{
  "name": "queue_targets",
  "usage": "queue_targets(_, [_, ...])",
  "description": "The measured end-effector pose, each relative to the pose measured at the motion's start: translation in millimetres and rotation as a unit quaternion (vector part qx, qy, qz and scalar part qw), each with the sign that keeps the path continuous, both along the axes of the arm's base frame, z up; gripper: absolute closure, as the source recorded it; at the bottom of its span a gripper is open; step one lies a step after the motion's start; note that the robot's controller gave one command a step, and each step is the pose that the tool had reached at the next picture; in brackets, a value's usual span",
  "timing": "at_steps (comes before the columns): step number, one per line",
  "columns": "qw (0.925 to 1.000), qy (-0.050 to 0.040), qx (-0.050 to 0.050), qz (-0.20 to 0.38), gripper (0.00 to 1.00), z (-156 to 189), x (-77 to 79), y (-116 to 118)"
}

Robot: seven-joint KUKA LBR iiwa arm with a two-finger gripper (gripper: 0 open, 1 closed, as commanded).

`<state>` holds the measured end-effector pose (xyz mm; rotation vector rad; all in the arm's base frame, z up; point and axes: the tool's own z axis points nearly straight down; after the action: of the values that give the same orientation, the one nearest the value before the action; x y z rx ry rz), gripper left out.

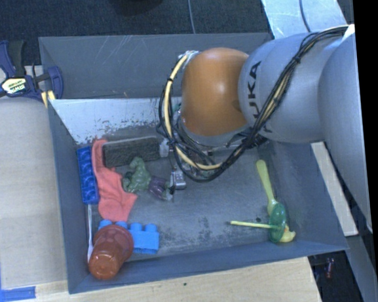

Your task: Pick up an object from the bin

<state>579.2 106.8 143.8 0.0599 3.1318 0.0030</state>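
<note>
- gripper (173,181) over the bin (204,254) floor near centre; open or clenched: can't tell
- small purple piece (157,188) just beside it, at its 9 o'clock
- green toy (137,174), pink cloth (110,190) farther out toward 9 o'clock

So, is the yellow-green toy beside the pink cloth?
No, the yellow-green toy lies alone on the right of the bin, the pink cloth on the left.
</note>
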Motion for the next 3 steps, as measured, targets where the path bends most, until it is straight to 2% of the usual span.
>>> queue_targets(1, [1.0, -0.0004, 0.0, 0.0, 0.0, -10.8, 18.2, -8.0])
queue_targets(2, [0.9837, -0.0009, -0.001, 0.18, 0.0, -14.2, 32.8, 19.4])
queue_targets(3, [0.9997, -0.0002, 0.001, 0.023, 0.0, -53.2, 32.5, 23.0])
